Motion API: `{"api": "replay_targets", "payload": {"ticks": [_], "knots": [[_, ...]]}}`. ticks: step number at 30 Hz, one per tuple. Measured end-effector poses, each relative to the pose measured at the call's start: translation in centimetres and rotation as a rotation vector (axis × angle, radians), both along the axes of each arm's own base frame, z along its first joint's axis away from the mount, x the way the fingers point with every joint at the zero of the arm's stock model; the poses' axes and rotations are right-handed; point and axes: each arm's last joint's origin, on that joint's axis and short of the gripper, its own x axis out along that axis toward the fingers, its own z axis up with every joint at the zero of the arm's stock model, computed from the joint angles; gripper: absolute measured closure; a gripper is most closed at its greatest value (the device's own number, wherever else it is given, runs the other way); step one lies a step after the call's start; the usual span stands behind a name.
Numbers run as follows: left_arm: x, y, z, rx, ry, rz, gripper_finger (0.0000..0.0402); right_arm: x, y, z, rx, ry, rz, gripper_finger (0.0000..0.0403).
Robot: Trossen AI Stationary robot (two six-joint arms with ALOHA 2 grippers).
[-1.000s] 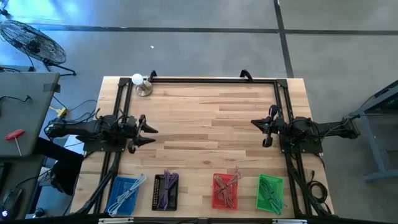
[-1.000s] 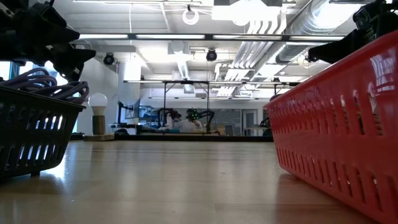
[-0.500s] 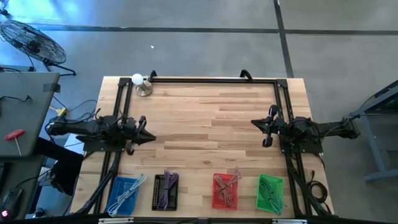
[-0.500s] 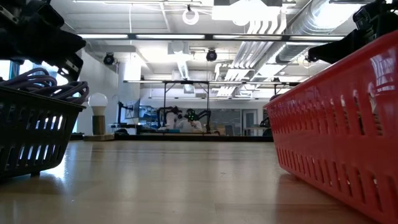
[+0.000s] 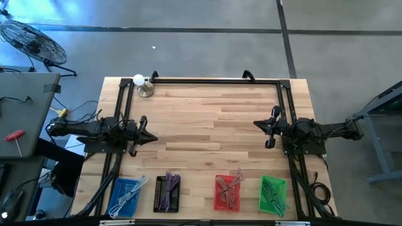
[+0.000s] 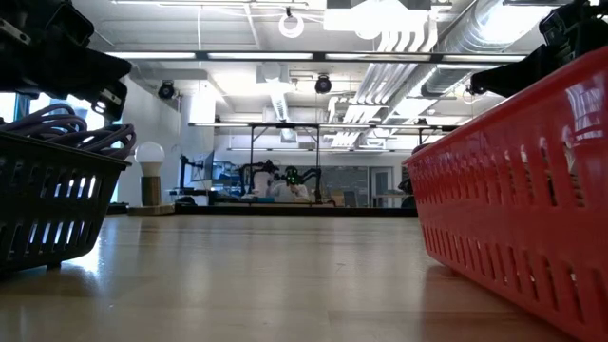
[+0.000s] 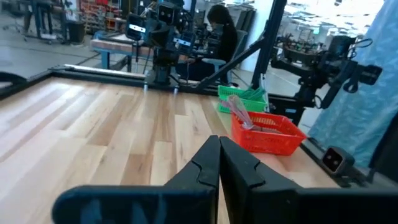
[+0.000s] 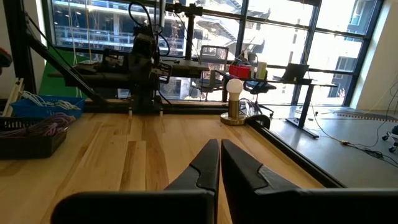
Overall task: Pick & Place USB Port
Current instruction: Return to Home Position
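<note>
Four baskets of coiled cables stand in a row along the table's near edge: blue [image 5: 125, 194], black [image 5: 168, 193], red [image 5: 227, 193] and green [image 5: 272, 194]. Which of these holds a USB port I cannot tell. My left gripper [image 5: 154, 139] hovers over the table's left side, shut and empty, its fingers pointing toward the right edge; the left wrist view shows its fingertips [image 7: 219, 142] together. My right gripper [image 5: 256, 123] waits at the right side, shut and empty, pointing left [image 8: 219, 144].
A lamp with a white bulb [image 5: 143, 85] stands at the far left corner. A black frame [image 5: 201, 80] runs along the far edge and both sides. Bare wood [image 5: 207, 132] lies between the grippers. A person [image 7: 221, 31] sits beyond the table.
My left gripper has shut its fingers on nothing, staying in place over the table's left side.
</note>
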Motion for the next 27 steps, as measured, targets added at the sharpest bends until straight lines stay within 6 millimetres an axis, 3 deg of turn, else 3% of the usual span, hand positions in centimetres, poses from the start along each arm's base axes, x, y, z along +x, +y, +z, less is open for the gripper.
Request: {"api": "replay_targets", "payload": {"ticks": [27], "knots": [[0.01, 0.05, -0.02, 0.032, -0.002, 0.016, 0.0399, 0.00, 0.00, 0.00, 0.000, 0.000, 0.000, 0.0396]]}}
